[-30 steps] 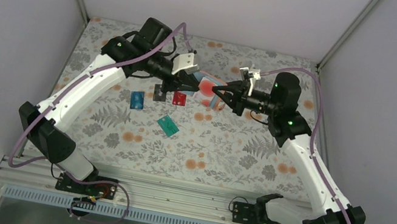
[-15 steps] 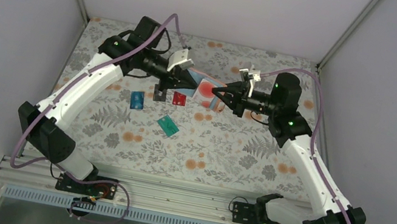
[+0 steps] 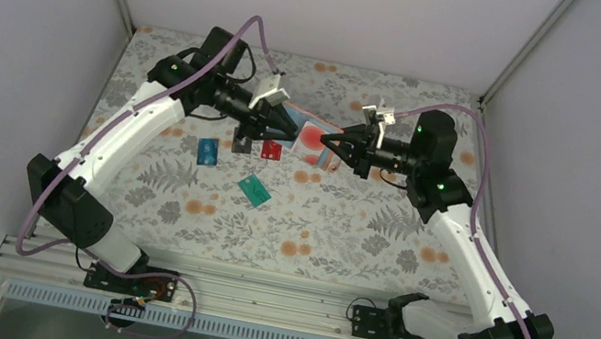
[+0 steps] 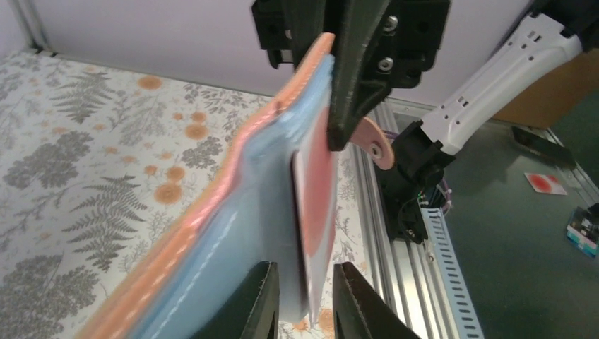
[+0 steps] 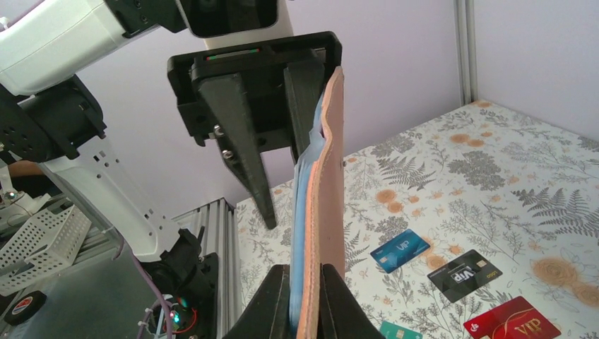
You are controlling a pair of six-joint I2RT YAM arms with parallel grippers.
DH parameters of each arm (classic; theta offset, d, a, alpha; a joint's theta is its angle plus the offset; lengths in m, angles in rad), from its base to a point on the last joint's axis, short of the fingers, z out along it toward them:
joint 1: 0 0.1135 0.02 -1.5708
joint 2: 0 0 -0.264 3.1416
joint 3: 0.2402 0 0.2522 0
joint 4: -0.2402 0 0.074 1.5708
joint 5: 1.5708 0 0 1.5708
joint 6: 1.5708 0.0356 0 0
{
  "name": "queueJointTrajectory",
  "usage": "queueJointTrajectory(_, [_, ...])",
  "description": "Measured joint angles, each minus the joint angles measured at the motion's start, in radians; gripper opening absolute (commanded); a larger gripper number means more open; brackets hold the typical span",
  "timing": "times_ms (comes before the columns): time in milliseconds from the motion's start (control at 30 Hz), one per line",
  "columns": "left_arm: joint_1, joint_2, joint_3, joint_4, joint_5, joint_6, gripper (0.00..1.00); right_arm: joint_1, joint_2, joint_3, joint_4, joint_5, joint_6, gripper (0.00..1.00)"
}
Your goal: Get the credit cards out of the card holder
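Observation:
A peach and blue card holder [image 3: 313, 138] hangs in the air between the two grippers. My right gripper [image 5: 307, 304] is shut on one end of the card holder [image 5: 326, 183]. From its blue side [image 4: 233, 233] sticks out a pale card with a red dot [image 4: 319, 187]. My left gripper [image 4: 305, 300] stands narrowly open astride the blue edge and that card, with a slit showing between card and right finger [image 4: 357, 304]. On the table lie a blue card [image 3: 207, 151], a black card [image 3: 242, 141], a red card [image 3: 271, 149] and a teal-green card [image 3: 254, 188].
The floral tablecloth [image 3: 343, 224] covers the table, with grey walls on three sides. An aluminium rail [image 3: 274, 296] runs along the near edge at the arm bases. The four loose cards lie under and left of the holder.
The left arm has barely moved, its gripper staying at the holder's end. The right gripper keeps its hold; the cards on the table have not moved.

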Motion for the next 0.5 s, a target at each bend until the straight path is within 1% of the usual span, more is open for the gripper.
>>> queueJointTrajectory(100, [-0.021,0.000,0.000,-0.010,0.000,0.006,0.35,-0.001,0.000,0.000,0.000,-0.002,0.000,0.05])
queueJointTrajectory(133, [-0.026,0.000,0.000,-0.011,-0.001,0.013,0.37,-0.001,0.000,0.000,0.000,-0.002,0.000,0.05])
queueJointTrajectory(233, [-0.046,0.001,0.000,-0.011,-0.011,0.008,0.36,-0.002,0.000,0.000,0.000,-0.004,0.000,0.05])
queueJointTrajectory(300, [-0.051,0.001,0.000,-0.010,-0.017,0.007,0.29,-0.003,0.000,0.000,-0.001,-0.006,0.000,0.05])
queueJointTrajectory(367, [-0.053,0.002,0.000,-0.008,-0.023,0.003,0.13,-0.004,0.000,0.000,-0.001,-0.009,0.000,0.05])
queueJointTrajectory(400, [-0.053,0.003,0.000,-0.006,-0.032,0.005,0.07,-0.004,0.000,0.000,-0.003,-0.013,0.000,0.05])
queueJointTrajectory(433, [-0.053,0.005,0.000,-0.005,-0.035,-0.005,0.03,-0.004,0.000,0.000,-0.004,-0.014,0.000,0.05])
queueJointTrajectory(500, [-0.053,0.008,0.001,0.003,-0.048,-0.008,0.02,-0.004,0.000,0.000,-0.009,-0.023,0.000,0.05])
